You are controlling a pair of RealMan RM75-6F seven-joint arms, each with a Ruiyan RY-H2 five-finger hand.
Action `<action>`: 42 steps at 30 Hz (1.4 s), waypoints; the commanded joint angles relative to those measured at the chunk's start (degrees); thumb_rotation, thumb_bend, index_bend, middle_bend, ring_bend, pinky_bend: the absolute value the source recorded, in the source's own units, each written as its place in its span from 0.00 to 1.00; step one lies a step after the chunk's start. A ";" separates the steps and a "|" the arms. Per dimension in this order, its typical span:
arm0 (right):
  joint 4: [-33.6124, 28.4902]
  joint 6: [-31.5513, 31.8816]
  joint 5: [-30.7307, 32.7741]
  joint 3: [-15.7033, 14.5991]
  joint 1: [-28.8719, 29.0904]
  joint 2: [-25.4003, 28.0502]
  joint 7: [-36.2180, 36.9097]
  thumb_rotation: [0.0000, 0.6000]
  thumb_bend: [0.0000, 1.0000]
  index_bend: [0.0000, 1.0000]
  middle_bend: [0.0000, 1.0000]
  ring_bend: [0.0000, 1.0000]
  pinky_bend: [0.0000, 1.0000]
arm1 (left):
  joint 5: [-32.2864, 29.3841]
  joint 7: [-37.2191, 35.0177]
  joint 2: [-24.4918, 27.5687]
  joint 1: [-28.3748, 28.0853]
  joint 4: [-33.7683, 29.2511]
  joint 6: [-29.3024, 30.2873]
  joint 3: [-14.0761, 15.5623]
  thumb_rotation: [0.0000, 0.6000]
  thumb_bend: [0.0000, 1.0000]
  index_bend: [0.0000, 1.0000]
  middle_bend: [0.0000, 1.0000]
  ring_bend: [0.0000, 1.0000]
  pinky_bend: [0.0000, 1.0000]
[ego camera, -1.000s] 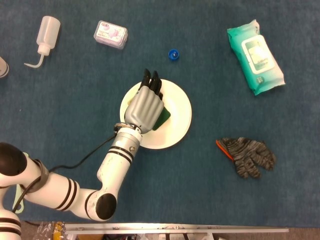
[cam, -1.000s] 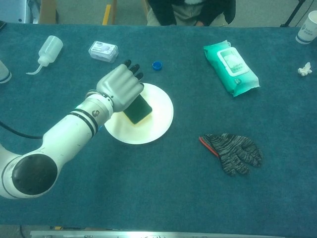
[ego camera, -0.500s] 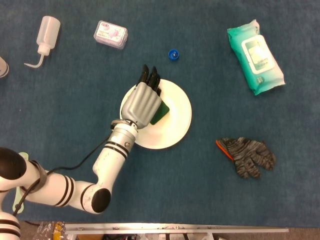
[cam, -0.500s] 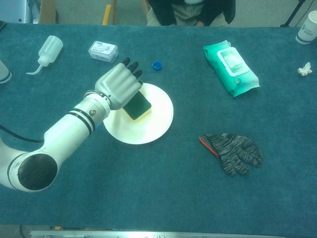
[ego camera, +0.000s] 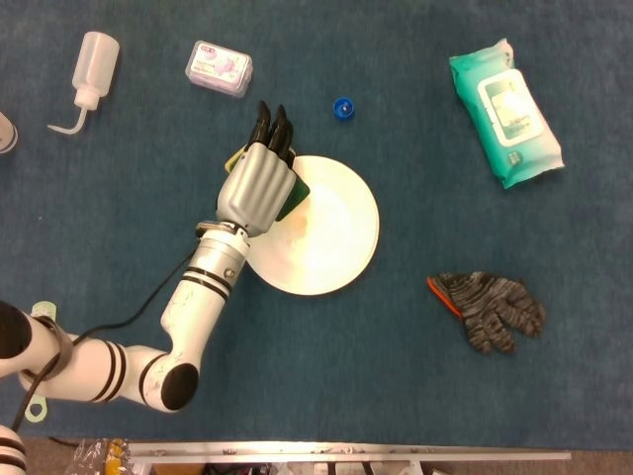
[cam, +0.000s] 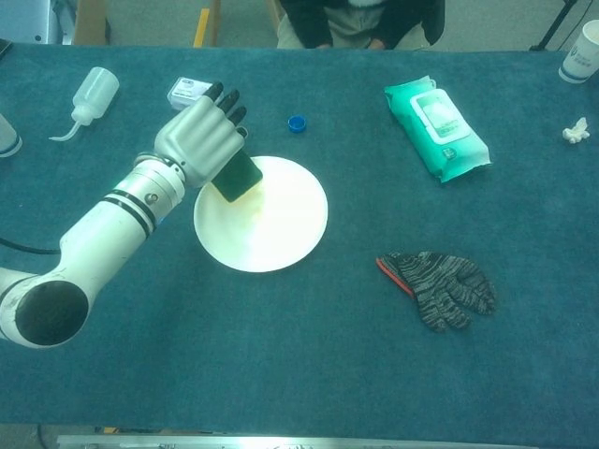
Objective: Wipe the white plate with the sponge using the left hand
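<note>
The white plate (ego camera: 326,233) (cam: 276,220) lies in the middle of the blue table. My left hand (ego camera: 257,183) (cam: 198,140) is over the plate's far left rim and holds the sponge (ego camera: 294,194) (cam: 237,178), green on top with a yellow edge. The sponge sticks out below the palm at the plate's rim, half off the plate. The fingers point away from me, toward the far side of the table. My right hand shows in neither view.
A squeeze bottle (ego camera: 89,74) and a small plastic box (ego camera: 220,67) lie at the far left. A blue cap (ego camera: 342,107) sits just beyond the plate. A pack of wet wipes (ego camera: 504,109) is at the far right, a knit glove (ego camera: 490,309) right of the plate.
My left hand has slid the sponge from the plate's middle to its far left rim, leaving most of the plate uncovered.
</note>
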 commanded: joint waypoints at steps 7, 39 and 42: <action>0.76 0.18 -0.52 -0.20 0.00 -0.40 0.99 1.00 0.39 0.39 0.39 0.24 0.45 | -1.82 7.62 1.05 1.00 -7.84 2.79 0.16 1.00 0.28 0.41 0.11 0.01 0.05; 2.17 0.00 0.44 0.03 -0.33 -0.46 2.05 1.00 0.39 0.39 0.39 0.24 0.45 | -1.98 15.98 -7.07 2.09 -4.15 2.85 -0.05 1.00 0.28 0.41 0.12 0.01 0.05; 2.26 -0.05 0.51 0.04 -0.34 -0.46 2.07 1.00 0.39 0.39 0.39 0.24 0.45 | -1.61 15.91 -7.37 2.11 -4.44 2.57 -0.13 1.00 0.28 0.41 0.12 0.01 0.05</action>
